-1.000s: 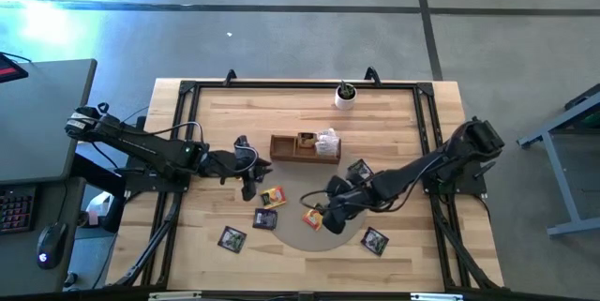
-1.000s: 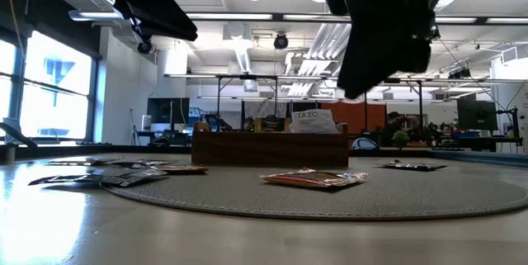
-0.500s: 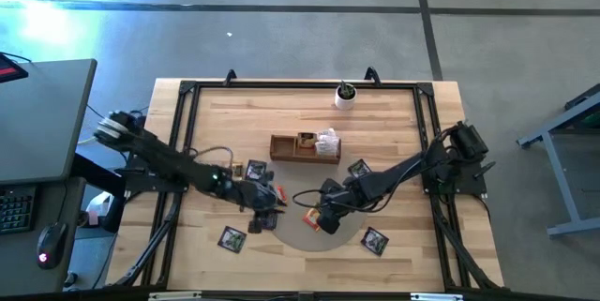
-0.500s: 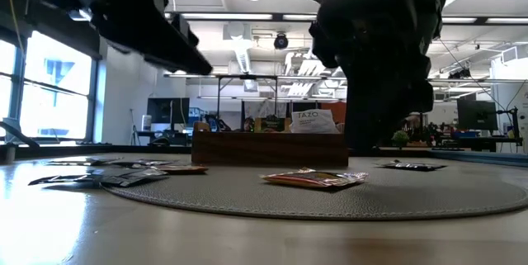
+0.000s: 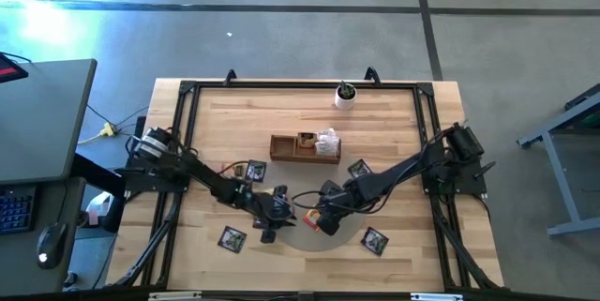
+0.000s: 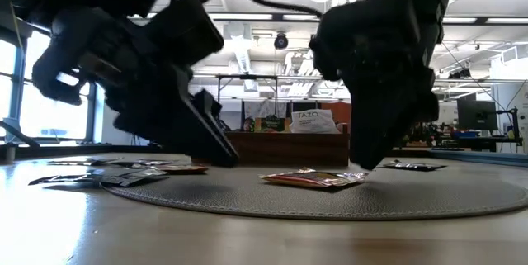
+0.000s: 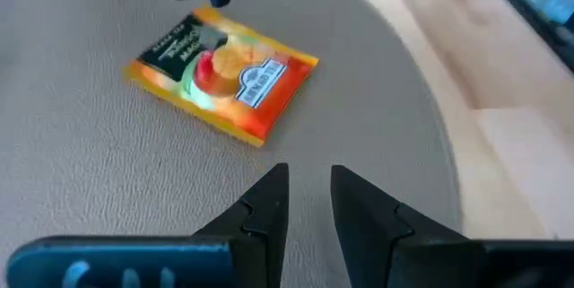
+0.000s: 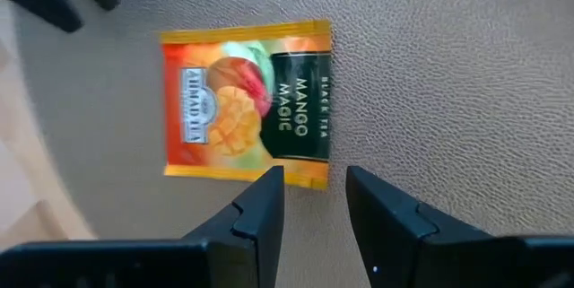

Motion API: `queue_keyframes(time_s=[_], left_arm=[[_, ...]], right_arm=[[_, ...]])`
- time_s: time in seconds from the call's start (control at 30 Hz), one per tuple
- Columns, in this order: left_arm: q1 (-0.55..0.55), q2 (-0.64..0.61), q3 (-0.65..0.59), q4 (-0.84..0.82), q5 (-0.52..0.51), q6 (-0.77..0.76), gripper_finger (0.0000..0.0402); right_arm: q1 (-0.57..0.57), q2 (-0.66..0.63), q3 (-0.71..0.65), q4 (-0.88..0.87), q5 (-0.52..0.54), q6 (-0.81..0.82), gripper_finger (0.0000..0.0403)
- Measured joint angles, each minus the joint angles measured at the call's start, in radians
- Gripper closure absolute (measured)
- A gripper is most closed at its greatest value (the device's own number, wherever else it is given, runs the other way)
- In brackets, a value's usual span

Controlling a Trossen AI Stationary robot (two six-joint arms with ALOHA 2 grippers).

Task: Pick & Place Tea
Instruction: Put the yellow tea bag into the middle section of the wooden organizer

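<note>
An orange tea sachet (image 5: 310, 218) printed "Mango Magic" lies flat on a round grey mat (image 5: 309, 236) in the middle of the wooden table (image 5: 394, 123). In the low view the sachet (image 6: 314, 178) rests level on the mat, nothing on top of it. Other tea sachets lie scattered around: dark ones at (image 5: 232, 238) and (image 5: 375, 240), another near (image 5: 358, 169). Behind stands a wooden box (image 5: 305, 148) holding more tea, and a small white cup with a plant (image 5: 345, 96) at the far edge.

The right gripper (image 8: 314, 200) hangs just above one edge of the sachet (image 8: 247, 101), its fingers (image 8: 265, 205) slightly apart and empty. The left gripper (image 7: 309, 200) is low beside the sachet (image 7: 224, 77) from the opposite side, fingers (image 7: 269, 203) also narrowly apart, holding nothing.
</note>
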Motion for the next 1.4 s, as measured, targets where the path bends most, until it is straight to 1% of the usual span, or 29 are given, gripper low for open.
queue_keyframes(time_s=[0.07, 0.27, 0.37, 0.53, 0.67, 0.9, 1.03, 1.27, 1.33, 1.4], left_arm=[[0.001, 0.031, 0.041, 0.003, 0.009, 0.000, 0.0316], [0.018, 0.035, 0.117, -0.142, 0.008, -0.001, 0.0316], [0.046, 0.036, 0.131, -0.219, 0.007, -0.039, 0.0316], [0.095, 0.031, 0.137, -0.283, 0.018, -0.116, 0.0316], [0.105, 0.031, 0.138, -0.282, 0.031, -0.124, 0.0316], [0.098, 0.037, 0.132, -0.202, 0.029, -0.133, 0.0316], [0.098, 0.037, 0.132, -0.205, 0.030, -0.133, 0.0316], [0.098, 0.037, 0.133, -0.209, 0.028, -0.133, 0.0316], [0.098, 0.037, 0.133, -0.209, 0.028, -0.133, 0.0316], [0.098, 0.037, 0.133, -0.209, 0.026, -0.133, 0.0316]], right_arm=[[0.000, 0.015, 0.000, 0.002, -0.005, 0.000, 0.0284], [-0.002, 0.045, 0.004, 0.052, -0.040, -0.024, 0.0284], [-0.006, 0.046, 0.003, 0.074, -0.025, -0.035, 0.0284], [-0.009, 0.045, 0.000, 0.108, -0.016, -0.055, 0.0284], [-0.014, 0.045, 0.000, 0.110, 0.000, -0.052, 0.0284], [-0.027, 0.044, -0.001, 0.124, 0.012, -0.052, 0.0287], [-0.028, 0.045, -0.001, 0.141, -0.004, -0.060, 0.0311], [-0.028, 0.045, -0.001, 0.148, -0.001, -0.121, 0.0389], [-0.028, 0.045, -0.001, 0.149, 0.011, -0.145, 0.0398], [-0.028, 0.045, -0.001, 0.149, 0.012, -0.156, 0.0395]])
